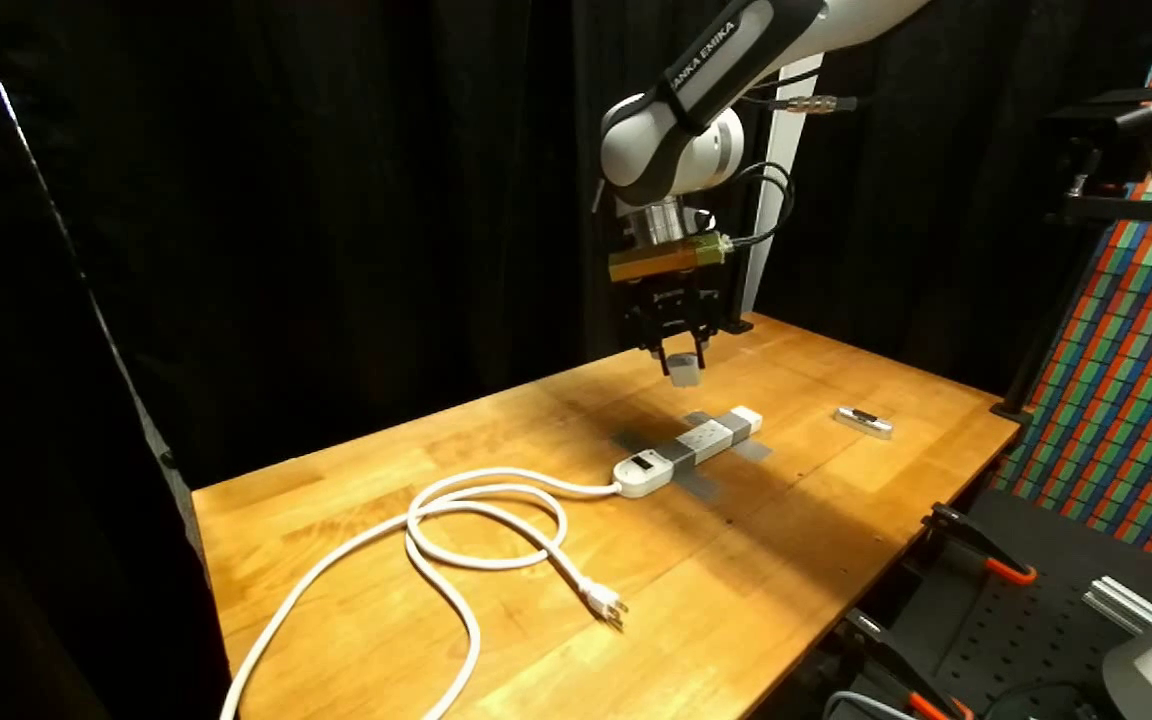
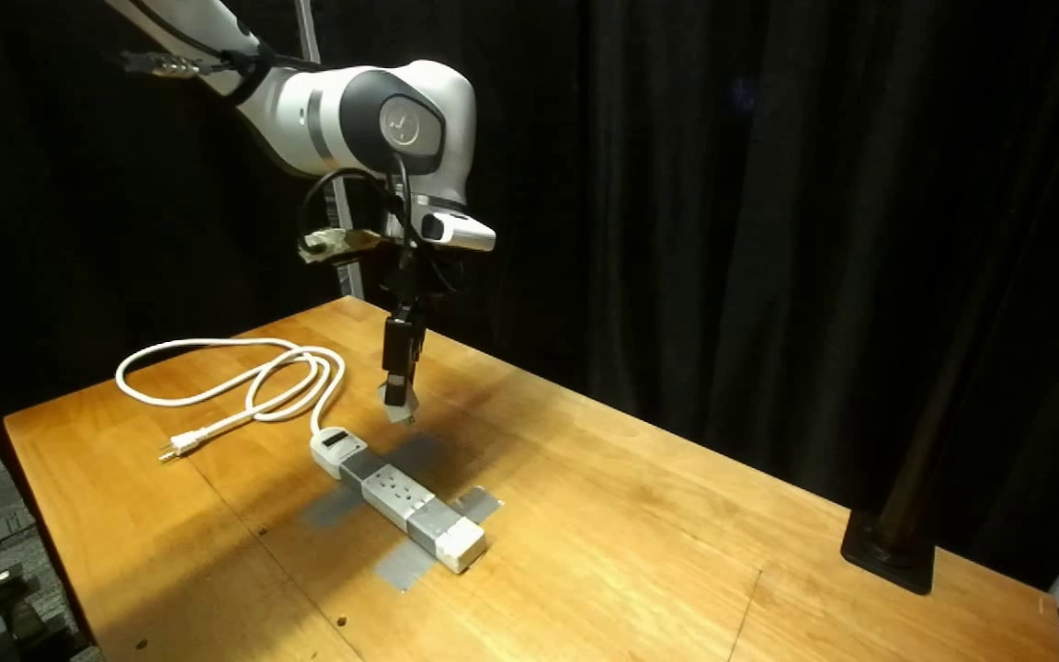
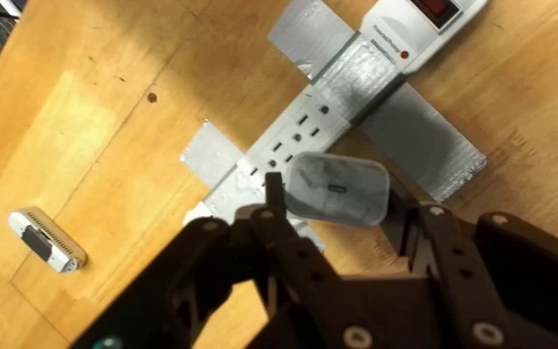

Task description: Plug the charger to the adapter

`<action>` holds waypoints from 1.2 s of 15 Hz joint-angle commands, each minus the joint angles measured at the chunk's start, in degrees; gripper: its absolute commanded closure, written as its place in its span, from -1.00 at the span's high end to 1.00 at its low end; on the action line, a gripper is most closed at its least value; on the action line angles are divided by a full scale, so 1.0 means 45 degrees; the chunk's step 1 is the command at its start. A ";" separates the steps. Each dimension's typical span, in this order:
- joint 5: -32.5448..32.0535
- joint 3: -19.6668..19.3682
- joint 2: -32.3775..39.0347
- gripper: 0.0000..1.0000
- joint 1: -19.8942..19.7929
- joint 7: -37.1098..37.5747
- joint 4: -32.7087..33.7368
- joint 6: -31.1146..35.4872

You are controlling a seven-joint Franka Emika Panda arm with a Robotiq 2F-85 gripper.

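In an exterior view a pronged plug [image 1: 603, 601] lay near. Beyond it the power strip [image 1: 709, 438] was bound to the wooden table [image 1: 756, 560] with duct tape [image 3: 426, 140], presumably against shifting. Higher and apart from it, the Robotiq gripper [image 1: 683, 366] pinched the charger block [image 3: 337, 203] by opposite sides, slotted face up, likely leaving prongs free below. A white device [image 1: 863, 422] lay well right; the table's far edge ran behind, both seemingly off the descent.
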 commanded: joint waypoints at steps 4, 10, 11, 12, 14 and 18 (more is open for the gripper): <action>0.0071 -0.0267 -0.1346 -0.02 0.0183 -0.0011 -0.2169 0.0852; 0.0061 -0.0251 -0.1552 -0.02 0.0236 0.0019 -0.2573 0.1063; 0.0342 -0.0213 -0.1423 -0.52 0.0192 0.0130 -0.2351 0.0911; 0.0722 -0.0179 -0.1229 -0.52 0.0116 0.0266 -0.2119 0.0806; 0.1497 -0.0170 -0.0892 -0.52 -0.0001 0.0459 -0.1878 0.0628; 0.3200 -0.0164 -0.0384 -0.52 -0.0238 0.0667 -0.1830 0.0949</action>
